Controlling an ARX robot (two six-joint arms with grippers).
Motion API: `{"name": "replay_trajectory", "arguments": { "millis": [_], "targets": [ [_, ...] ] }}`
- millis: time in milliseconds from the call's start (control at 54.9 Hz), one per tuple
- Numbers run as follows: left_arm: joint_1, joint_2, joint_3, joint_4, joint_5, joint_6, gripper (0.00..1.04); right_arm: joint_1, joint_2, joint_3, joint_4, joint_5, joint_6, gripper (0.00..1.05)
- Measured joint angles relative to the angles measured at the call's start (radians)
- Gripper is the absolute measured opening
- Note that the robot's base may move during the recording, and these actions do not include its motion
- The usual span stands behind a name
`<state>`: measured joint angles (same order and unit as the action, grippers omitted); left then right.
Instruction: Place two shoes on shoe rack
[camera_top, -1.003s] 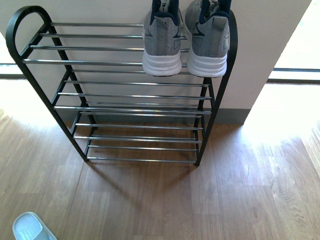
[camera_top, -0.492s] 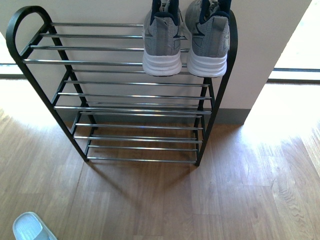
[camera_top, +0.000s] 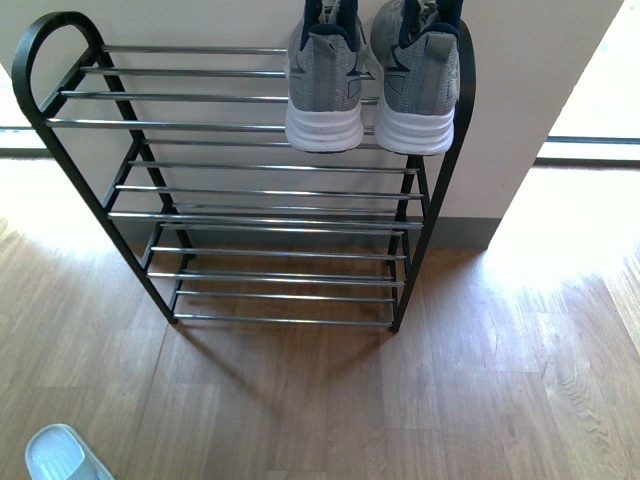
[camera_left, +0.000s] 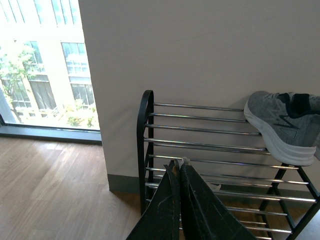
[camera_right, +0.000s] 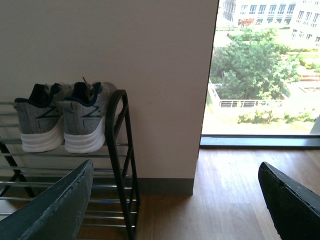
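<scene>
Both of the two shoes (camera_top: 368, 85) are being carried by the top shelf of the shoe rack (camera_top: 250, 192), at its right end. They are being held side by side and close together, heels toward the front edge, with the white soles being borne on the chrome rods. The right-hand shoe is being kept just beside the right side frame. The task is being judged as complete in placement.

The left arm's fingers (camera_left: 160, 210) are being held pressed together with nothing between them, well apart from the shoes. The right arm's fingers (camera_right: 55, 210) are being held wide apart, also with nothing between them.

Handling is being assessed as follows. Each shoe is being judged light, with a soft knit upper that is being expected to give under pressure, and a thick sole that is being expected to stay firm. Should any correction be needed, the padded heel collar or the sole's sides are being recommended as the hold. The smooth rods are being regarded as slippery, so a nudged shoe is being considered at risk of sliding off the front edge.
</scene>
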<state>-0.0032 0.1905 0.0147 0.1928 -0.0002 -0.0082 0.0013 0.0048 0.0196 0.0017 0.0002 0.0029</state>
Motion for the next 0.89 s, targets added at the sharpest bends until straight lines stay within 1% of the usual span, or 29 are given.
{"name": "replay_trajectory", "arguments": {
  "millis": [73,146,201,565,620,693,820,838,893],
  "targets": [
    [0.000,-0.019,0.000,-0.020,0.000,0.000,0.01,0.000,0.000,0.000,0.000,0.000,0.000,0.96],
    [0.000,-0.113,0.000,-0.148,0.000,0.000,0.01,0.000,0.000,0.000,0.000,0.000,0.000,0.96],
    [0.000,-0.159,0.000,-0.184,0.000,0.000,0.01,0.000,0.000,0.000,0.000,0.000,0.000,0.96],
    [0.001,-0.174,0.000,-0.193,0.000,0.000,0.01,0.000,0.000,0.000,0.000,0.000,0.000,0.96],
    [0.001,-0.174,0.000,-0.193,0.000,0.000,0.09,0.000,0.000,0.000,0.000,0.000,0.000,0.96],
    [0.001,-0.174,0.000,-0.193,0.000,0.000,0.25,0.000,0.000,0.000,0.000,0.000,0.000,0.96],
    [0.001,-0.174,0.000,-0.193,0.000,0.000,0.50,0.000,0.000,0.000,0.000,0.000,0.000,0.96],
    [0.001,-0.174,0.000,-0.193,0.000,0.000,0.51,0.000,0.000,0.000,0.000,0.000,0.000,0.96],
    [0.001,-0.174,0.000,-0.193,0.000,0.000,0.66,0.000,0.000,0.000,0.000,0.000,0.000,0.96]
  ]
}}
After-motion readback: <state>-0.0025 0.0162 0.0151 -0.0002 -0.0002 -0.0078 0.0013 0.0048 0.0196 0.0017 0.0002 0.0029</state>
